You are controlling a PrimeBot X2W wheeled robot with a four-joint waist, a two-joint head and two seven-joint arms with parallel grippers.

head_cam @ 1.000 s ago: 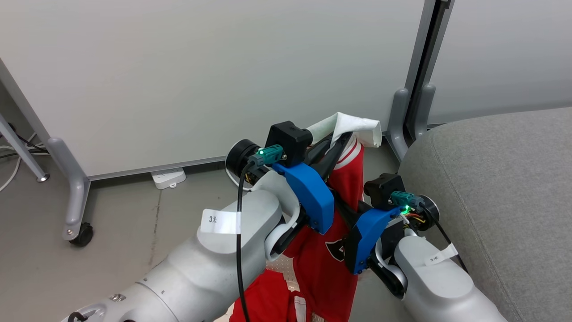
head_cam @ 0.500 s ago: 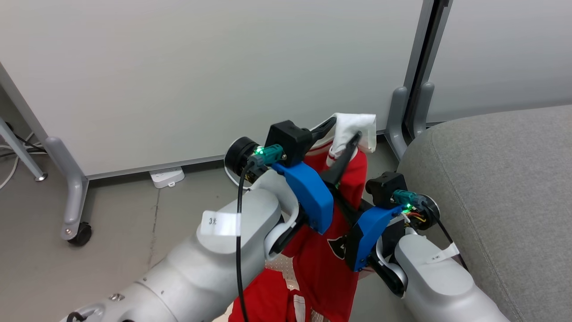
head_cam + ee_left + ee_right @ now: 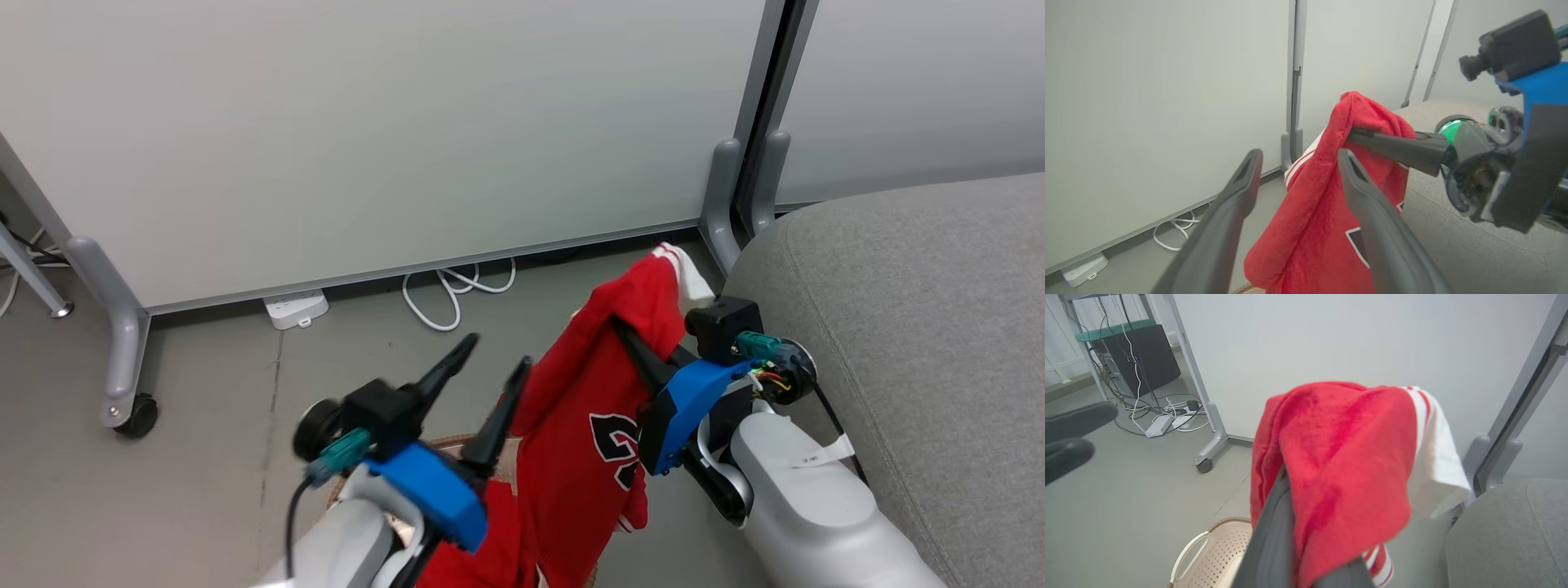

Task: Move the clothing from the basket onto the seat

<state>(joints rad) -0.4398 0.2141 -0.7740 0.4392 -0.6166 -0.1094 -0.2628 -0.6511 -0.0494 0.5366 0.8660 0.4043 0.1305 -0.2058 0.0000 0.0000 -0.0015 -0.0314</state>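
Beside the seat [image 3: 914,327], my right gripper [image 3: 635,347] clamps the jersey [image 3: 588,408], hanging lengthwise down over grey floor [image 3: 204,425]; my left gripper [image 3: 496,351] is spread.

I count one left end effector [image 3: 496,353], one right end effector [image 3: 635,341], one red jersey [image 3: 588,392], one basket [image 3: 1216,547], one seat [image 3: 914,327].

The red jersey [image 3: 571,384] bears a black 2, partly covered

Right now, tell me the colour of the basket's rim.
The basket has a brown rim; the right wrist view shows it best.
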